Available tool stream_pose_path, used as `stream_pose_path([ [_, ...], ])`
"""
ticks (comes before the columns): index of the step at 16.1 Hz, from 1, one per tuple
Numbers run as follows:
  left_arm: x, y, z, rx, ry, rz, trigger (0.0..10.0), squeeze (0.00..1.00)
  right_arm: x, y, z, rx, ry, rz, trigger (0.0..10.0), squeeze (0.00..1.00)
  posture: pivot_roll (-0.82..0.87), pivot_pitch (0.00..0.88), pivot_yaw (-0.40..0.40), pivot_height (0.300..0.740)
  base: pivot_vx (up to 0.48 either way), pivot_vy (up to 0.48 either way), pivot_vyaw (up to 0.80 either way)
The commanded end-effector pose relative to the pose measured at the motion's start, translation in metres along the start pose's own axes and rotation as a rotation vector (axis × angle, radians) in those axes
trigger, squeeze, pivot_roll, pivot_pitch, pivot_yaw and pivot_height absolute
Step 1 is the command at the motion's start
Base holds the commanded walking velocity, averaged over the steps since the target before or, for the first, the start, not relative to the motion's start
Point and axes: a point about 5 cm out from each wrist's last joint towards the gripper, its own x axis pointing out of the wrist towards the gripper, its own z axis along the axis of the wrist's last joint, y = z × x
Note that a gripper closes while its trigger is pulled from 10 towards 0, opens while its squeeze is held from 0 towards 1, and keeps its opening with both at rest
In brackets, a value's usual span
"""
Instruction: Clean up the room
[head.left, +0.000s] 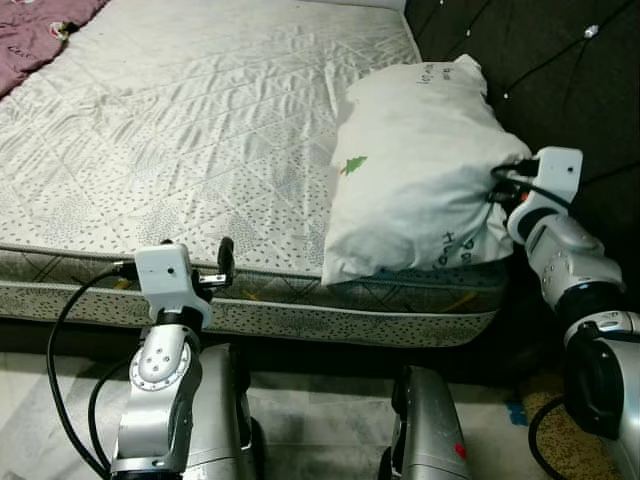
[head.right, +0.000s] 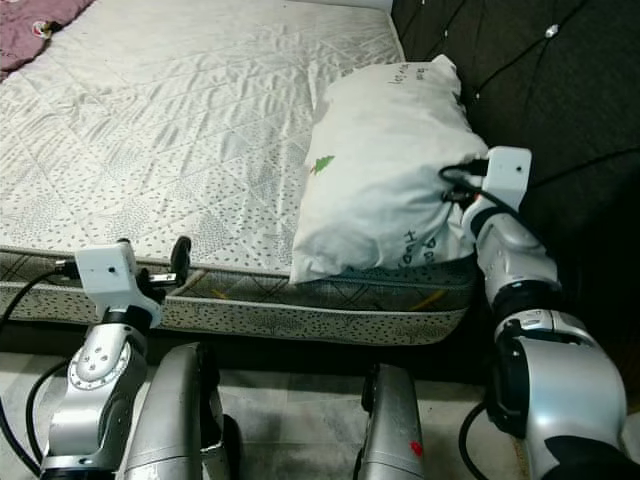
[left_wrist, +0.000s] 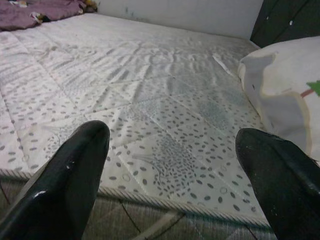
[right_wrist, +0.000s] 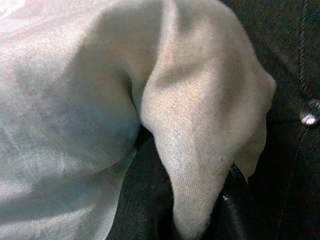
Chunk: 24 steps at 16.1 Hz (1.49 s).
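The white pillow (head.left: 420, 170) lies on the bare quilted mattress (head.left: 200, 130) at the bed's head end, out at about two o'clock from the robot, its far side touching the dark tufted headboard (head.left: 540, 70) and its near end hanging just over the mattress edge. There's a small green tree print (head.left: 353, 165) on its left face and some lettering along the lower edge. The right tool (head.left: 508, 185) is in against the pillow's right corner, at roughly three o'clock of the pillow, and the right wrist view shows a fold of pillow fabric (right_wrist: 200, 150) bunched up and clamped between the black fingers (right_wrist: 230, 210), so it's pinching the pillowcase corner. Just beside that fold a shiny button (right_wrist: 310, 118) on the headboard shows. Over at eight o'clock of the pillow, the left tool (head.left: 222, 262) sits at the near edge of the mattress, well apart from the pillow; in the left wrist view its two fingers (left_wrist: 65, 175) are spread wide with nothing between them, pointing across the dotted mattress top. Way out at eleven o'clock, at the far corner of the bed, a purple blanket (head.left: 40, 35) lies crumpled. Below the bed edge, a pale floor (head.left: 320, 420) shows between the robot's legs.
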Motion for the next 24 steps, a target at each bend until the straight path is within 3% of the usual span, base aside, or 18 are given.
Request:
stream_pose_path([
  [1, 0.001, 0.000, -0.001, 0.006, 0.006, -0.003, 10.0, 0.00, 0.001, 0.002, 0.017, -0.028, -0.084, 0.027, 0.0, 0.00, 0.00, 0.048, -0.032, 0.526, 0.000, 0.000, 0.00],
  [3, 0.000, 0.004, 0.000, 0.017, 0.004, 0.006, 10.0, 0.00, 0.002, 0.003, 0.033, -0.123, -0.149, 0.027, 0.0, 0.00, 0.01, 0.047, -0.032, 0.526, 0.000, 0.000, 0.00],
  [6, -0.006, 0.013, 0.001, 0.031, 0.003, 0.037, 10.0, 0.00, -0.003, -0.019, 0.048, -0.143, -0.198, -0.119, 0.0, 0.00, 0.03, 0.054, -0.045, 0.526, 0.000, 0.000, 0.00],
  [11, -0.009, 0.010, -0.002, 0.030, 0.020, 0.025, 10.0, 0.00, -0.016, -0.054, 0.016, -0.183, -0.123, -0.273, 0.0, 0.00, 0.02, 0.071, -0.027, 0.526, 0.000, 0.000, 0.00],
  [13, -0.007, 0.009, -0.003, 0.028, 0.023, 0.016, 10.0, 0.00, -0.021, -0.059, -0.001, -0.176, -0.096, -0.289, 0.0, 0.00, 0.01, 0.073, -0.020, 0.526, 0.000, 0.000, 0.00],
  [14, -0.006, 0.009, -0.003, 0.029, 0.026, 0.010, 10.0, 0.00, -0.020, -0.052, -0.015, -0.155, -0.072, -0.239, 4.0, 0.00, 0.00, 0.071, -0.013, 0.526, 0.000, 0.000, 0.00],
  [15, -0.006, 0.009, -0.004, 0.030, 0.028, 0.010, 10.0, 0.00, -0.021, -0.048, -0.022, -0.166, -0.059, -0.225, 9.6, 0.00, 0.00, 0.070, -0.011, 0.526, 0.000, 0.000, 0.00],
  [17, -0.004, 0.007, -0.003, 0.029, 0.029, 0.005, 10.0, 0.00, -0.021, -0.033, -0.038, -0.167, -0.048, -0.166, 10.0, 0.00, 0.00, 0.068, -0.008, 0.526, 0.000, 0.000, 0.00],
  [18, -0.003, 0.007, -0.003, 0.029, 0.029, 0.002, 10.0, 0.00, -0.021, -0.023, -0.046, -0.146, -0.053, -0.133, 10.0, 1.00, 0.00, 0.063, -0.006, 0.526, 0.000, 0.000, 0.00],
  [21, 0.001, 0.006, -0.002, 0.035, 0.020, -0.004, 10.0, 0.00, -0.018, -0.006, -0.049, -0.146, -0.067, -0.102, 10.0, 1.00, 0.00, 0.038, -0.010, 0.526, 0.000, 0.000, 0.00],
  [24, 0.005, 0.006, 0.001, 0.036, 0.002, 0.002, 10.0, 0.00, -0.014, -0.002, -0.031, -0.168, -0.134, -0.135, 10.0, 1.00, 0.01, 0.011, -0.016, 0.526, 0.000, 0.000, 0.00],
])
